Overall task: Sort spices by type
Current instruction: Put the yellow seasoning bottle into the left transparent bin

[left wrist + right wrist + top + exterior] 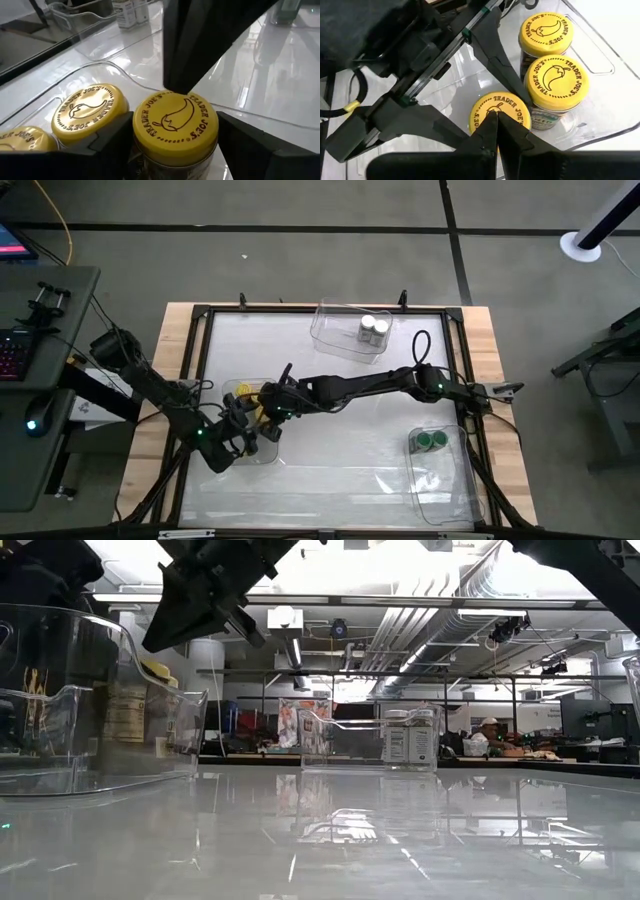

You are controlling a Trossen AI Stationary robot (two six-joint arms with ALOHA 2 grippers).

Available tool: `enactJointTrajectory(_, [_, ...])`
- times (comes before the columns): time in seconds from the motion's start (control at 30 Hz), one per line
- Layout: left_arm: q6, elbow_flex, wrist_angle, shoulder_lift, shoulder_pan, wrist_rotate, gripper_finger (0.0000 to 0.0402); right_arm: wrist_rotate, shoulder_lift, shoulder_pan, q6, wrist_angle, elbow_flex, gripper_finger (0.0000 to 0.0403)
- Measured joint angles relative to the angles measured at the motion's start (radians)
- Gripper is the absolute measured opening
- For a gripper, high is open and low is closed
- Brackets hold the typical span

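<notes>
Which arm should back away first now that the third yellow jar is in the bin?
Probably the left: its tool stands open around the yellow jar, while the right tool is shut, tips pressing on the lid.

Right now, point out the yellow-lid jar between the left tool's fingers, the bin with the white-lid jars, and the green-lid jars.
Yellow-lid jar (175, 120): left wrist view, centre of its lid.
Bin with the white-lid jars (335, 330): high view, bare floor beside the jars.
Green-lid jars (431, 442): high view, on their lids.

High view straight down on the whole table (330, 480); low view level at tabletop; both wrist views close-up — sharing the yellow-lidded jars (175, 125).
</notes>
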Motion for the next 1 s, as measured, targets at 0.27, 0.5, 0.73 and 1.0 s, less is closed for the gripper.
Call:
enactJointTrajectory(0.27, [0.074, 0.0, 0.006, -0.015, 0.002, 0.048, 0.0262, 0.001, 0.0, -0.017, -0.011, 0.006, 0.0, 0.0])
enactJointTrajectory(0.5, [0.169, 0.0, 0.001, -0.098, 0.002, 0.046, 0.0262, -0.023, 0.0, -0.027, -0.019, 0.065, 0.0, 0.0])
enactJointTrajectory(0.73, [0.279, 0.0, -0.043, -0.224, 0.002, 0.046, 0.0263, -0.029, -0.019, -0.035, -0.075, 0.067, 0.0, 0.0])
enactJointTrajectory(1.0, [0.327, 0.04, -0.143, -0.42, -0.004, 0.202, 0.0259, -0.044, -0.089, -0.064, -0.171, -0.082, 0.002, 0.0])
